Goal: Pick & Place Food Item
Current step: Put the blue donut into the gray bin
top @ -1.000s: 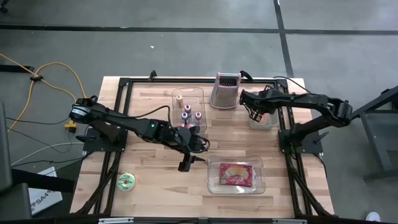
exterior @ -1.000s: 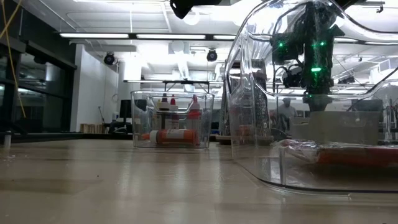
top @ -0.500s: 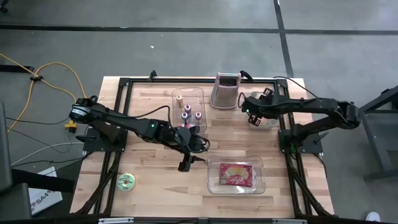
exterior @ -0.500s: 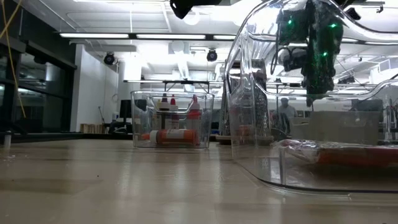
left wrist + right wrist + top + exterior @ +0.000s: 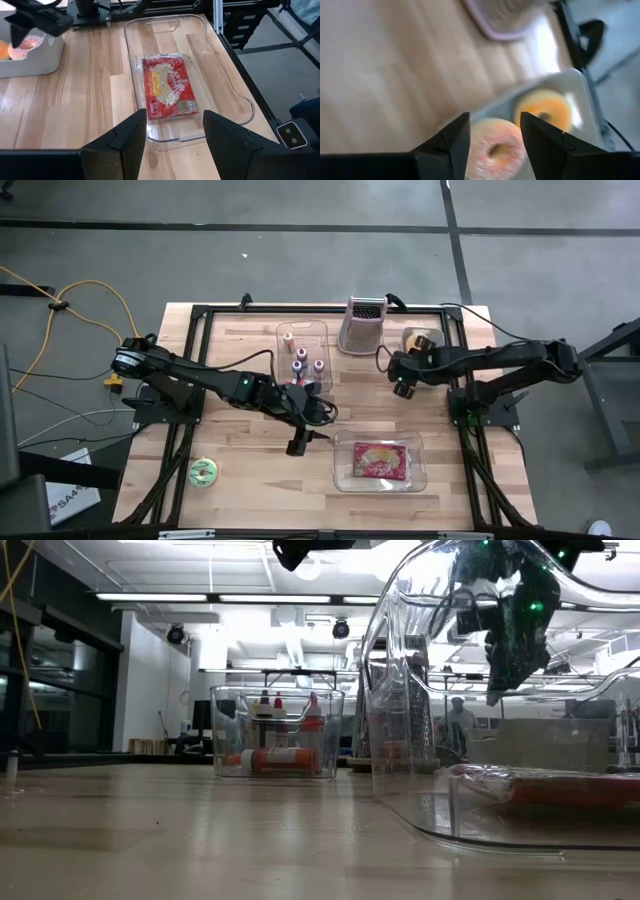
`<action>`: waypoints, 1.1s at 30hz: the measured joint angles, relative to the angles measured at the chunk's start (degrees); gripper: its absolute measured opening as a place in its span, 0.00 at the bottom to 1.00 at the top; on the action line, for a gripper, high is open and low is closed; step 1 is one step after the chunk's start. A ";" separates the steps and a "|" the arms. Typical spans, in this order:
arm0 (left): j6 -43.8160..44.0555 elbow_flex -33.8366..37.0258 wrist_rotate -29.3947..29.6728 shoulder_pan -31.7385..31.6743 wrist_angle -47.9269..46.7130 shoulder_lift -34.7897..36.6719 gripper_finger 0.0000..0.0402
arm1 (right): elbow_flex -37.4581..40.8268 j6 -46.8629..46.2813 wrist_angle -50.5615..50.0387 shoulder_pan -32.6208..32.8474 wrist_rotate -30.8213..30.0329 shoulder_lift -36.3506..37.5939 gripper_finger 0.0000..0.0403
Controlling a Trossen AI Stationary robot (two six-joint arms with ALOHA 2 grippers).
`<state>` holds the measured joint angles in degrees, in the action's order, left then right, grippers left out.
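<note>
Nearest the front edge sat a green tape roll, off to the left, out of play. Just right of centre lay the clear tray, and inside it a red food packet rested flat — so one item looked already placed. The left gripper hovered just beside that tray's left end, fingers apart and holding nothing; in its wrist view the packet showed between the two open fingers, untouched.

Farther back, the clear bin of small bottles stood mid-table, and the box grater beyond it. To the right, the right gripper hung over bare wood, just beside the grey dish, jaws spread and empty. Its wrist view showed two doughnuts in that dish: a pink one and an orange one, both lying there unpicked.

The right gripper was leaving the doughnuts for the tray: neither was lifted, and the placing step had not begun for them.
</note>
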<state>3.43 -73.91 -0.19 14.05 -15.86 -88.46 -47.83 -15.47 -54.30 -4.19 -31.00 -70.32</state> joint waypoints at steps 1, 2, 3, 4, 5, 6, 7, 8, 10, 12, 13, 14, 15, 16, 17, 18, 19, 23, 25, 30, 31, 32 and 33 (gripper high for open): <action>0.17 0.00 -0.02 0.01 -0.22 0.01 0.47 | 0.00 -0.04 1.03 0.87 1.07 0.00 0.40; 0.58 0.00 -0.02 0.00 -0.40 -0.01 0.47 | 0.00 -0.03 2.16 1.73 2.23 0.00 0.40; 0.92 0.00 -0.03 0.00 -0.69 -0.01 0.47 | 0.00 0.01 3.36 2.59 3.49 0.00 0.40; 0.93 0.00 -0.08 -0.01 -1.04 -0.01 0.47 | 0.00 0.00 4.83 3.44 4.91 0.00 0.40; 0.93 0.00 -0.13 0.00 -1.28 -0.01 0.47 | -0.02 0.01 6.36 4.30 6.54 0.00 0.40; 0.93 0.00 -0.13 0.00 -1.52 -0.01 0.47 | 0.00 0.03 8.01 5.15 8.30 0.00 0.40; 0.95 0.00 -0.13 0.02 -1.76 -0.01 0.47 | -0.02 0.09 9.72 6.02 9.87 0.00 0.40; 0.95 0.00 -0.13 0.02 -1.95 -0.01 0.47 | -0.02 0.07 11.60 6.83 11.54 0.00 0.40; 0.98 0.00 -0.13 0.02 -2.29 -0.01 0.47 | -0.02 0.13 15.82 8.54 14.14 0.00 0.40; 1.08 0.00 -0.15 0.02 -2.32 -0.01 0.47 | -0.02 0.22 19.54 10.27 16.18 0.00 0.40; 1.08 -0.01 -0.15 0.02 -2.32 -0.01 0.47 | -0.02 0.25 21.43 11.17 17.07 0.00 0.40; 1.10 0.00 -0.15 0.00 -2.34 -0.01 0.47 | -0.02 0.28 23.26 12.07 17.84 0.00 0.40; 1.10 -0.02 -0.17 0.02 -2.39 -0.01 0.47 | -0.02 0.41 24.85 13.03 18.40 0.00 0.40; 1.10 0.00 -0.17 0.08 -2.41 -0.01 0.47 | -0.02 0.61 26.24 13.93 19.15 0.00 0.40; 1.10 -0.02 -0.16 0.20 -2.41 -0.01 0.47 | -0.02 0.73 27.46 14.81 19.63 0.00 0.40; 1.09 -0.01 -0.17 0.34 -2.48 -0.01 0.47 | -0.02 0.77 28.86 15.79 19.89 0.00 0.40; 1.09 0.00 -0.17 0.52 -2.58 -0.01 0.47 | -0.02 0.81 30.00 16.62 20.47 0.00 0.40; 1.08 0.00 -0.19 1.37 -2.62 -0.01 0.47 | -0.02 2.05 33.34 20.39 20.85 0.00 0.40; 1.08 -0.02 -0.19 1.78 -2.62 -0.01 0.47 | -0.02 3.17 34.56 22.25 20.59 -0.02 0.40; 1.22 -0.02 -0.19 2.83 -2.62 -0.01 0.47 | -0.02 3.88 37.83 25.23 20.55 -0.02 0.40; 1.35 -0.02 -0.21 2.99 -2.62 -0.01 0.47 | -0.02 3.86 38.33 25.61 20.52 -0.04 0.40; 1.37 -0.01 -0.21 3.19 -2.60 -0.01 0.47 | -0.02 3.87 38.80 25.86 20.51 -0.04 0.40; 1.37 -0.01 -0.23 3.34 -2.60 -0.01 0.47 | -0.02 3.85 39.33 26.09 20.51 -0.04 0.40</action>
<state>4.80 -73.92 -0.42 17.39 -18.46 -88.47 -47.86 -11.62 -14.96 21.90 -10.49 -70.37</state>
